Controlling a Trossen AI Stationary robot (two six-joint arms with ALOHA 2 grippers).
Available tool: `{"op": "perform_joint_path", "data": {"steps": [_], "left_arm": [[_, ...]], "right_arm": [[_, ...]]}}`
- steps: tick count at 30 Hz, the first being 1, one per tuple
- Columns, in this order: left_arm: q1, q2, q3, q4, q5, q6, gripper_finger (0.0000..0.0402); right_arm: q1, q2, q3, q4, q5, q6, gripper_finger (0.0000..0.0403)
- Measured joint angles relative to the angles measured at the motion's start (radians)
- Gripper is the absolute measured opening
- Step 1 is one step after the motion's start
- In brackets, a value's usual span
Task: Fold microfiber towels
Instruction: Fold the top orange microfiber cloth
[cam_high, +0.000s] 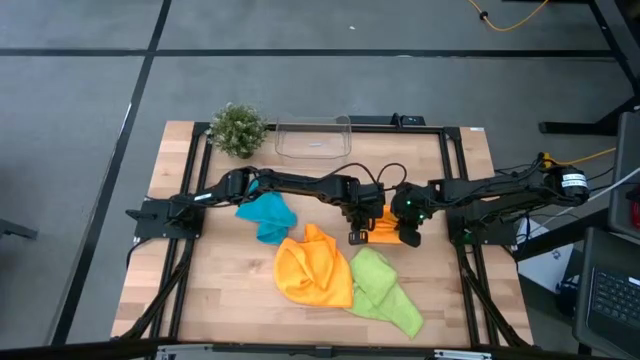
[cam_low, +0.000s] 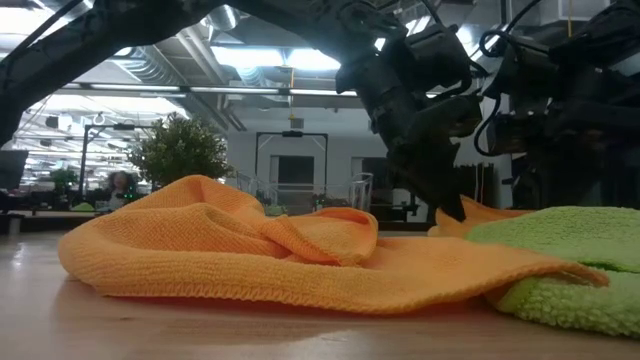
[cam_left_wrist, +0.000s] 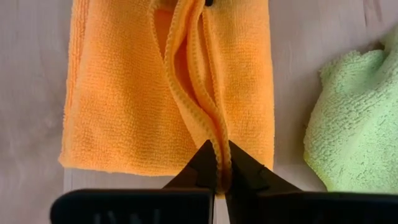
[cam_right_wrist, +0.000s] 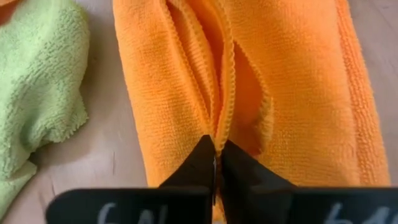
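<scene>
A: Start from the left. What lies out that way?

B: The teal towel (cam_high: 267, 214), crumpled under the left arm's forearm, well behind its claw. Then a loose orange towel (cam_high: 312, 267), bunched toward the table's front, near that claw but not touching it.

A: And the claws themselves?

B: The left gripper (cam_left_wrist: 221, 180) is pinched tight on a doubled hem of the small orange towel (cam_high: 384, 226). The cloth runs straight away from its fingertips, long axis in line with the claw. The right gripper (cam_right_wrist: 217, 163) is clenched on the hem at the opposite end, so the towel lies stretched between the two, each claw facing the other along that axis.

A: Which arm is nearer?

B: Neither; both hold it. I'd judge that the coming fold turns on both ends travelling together, crosswise to that line.

A: Further right?

B: The lime green towel (cam_high: 386, 290), beside and in front of both claws, clear of the orange one.
</scene>
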Motion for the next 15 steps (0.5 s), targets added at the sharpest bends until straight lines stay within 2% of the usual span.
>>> {"op": "perform_joint_path", "data": {"steps": [5,11,15], "left_arm": [[0.000,-0.001,0.000,-0.001,0.000,-0.007,0.0002],[0.000,-0.040,0.000,-0.012,0.000,-0.007,0.0002],[0.000,-0.054,0.001,-0.012,-0.001,-0.001,0.0002]], "right_arm": [[0.000,0.000,0.000,0.000,-0.001,0.054,0.0019],[0.001,-0.003,0.055,-0.060,0.004,0.076,0.0007],[0.003,-0.009,0.122,-0.147,0.088,0.065,0.0012]]}}
